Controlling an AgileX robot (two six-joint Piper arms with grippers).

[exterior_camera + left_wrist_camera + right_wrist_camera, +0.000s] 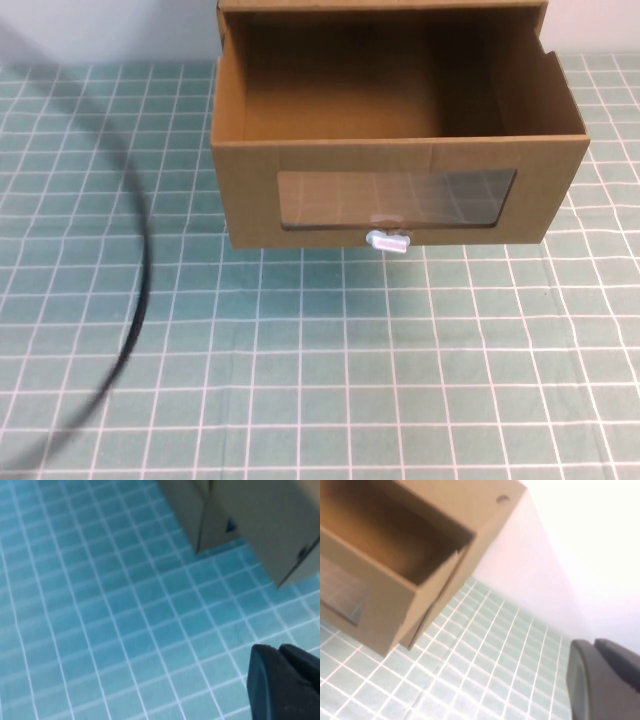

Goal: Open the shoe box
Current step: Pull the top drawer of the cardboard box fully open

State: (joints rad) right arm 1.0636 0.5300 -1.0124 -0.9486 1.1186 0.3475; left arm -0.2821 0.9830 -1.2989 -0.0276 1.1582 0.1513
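Closed tight on nothing, my right gripper (602, 677) is hanging off the right side of the brown cardboard shoe box (545, 190).
Its drawer (250, 205) is standing out of the sleeve (485, 510) at the far middle of the teal, white-gridded mat (350, 380), showing matte brown walls, a glossy clear rectangular window (397, 198) and a small pale pull tab (389, 240); my left gripper (282, 680) is hovering over the mat near the box's left side.
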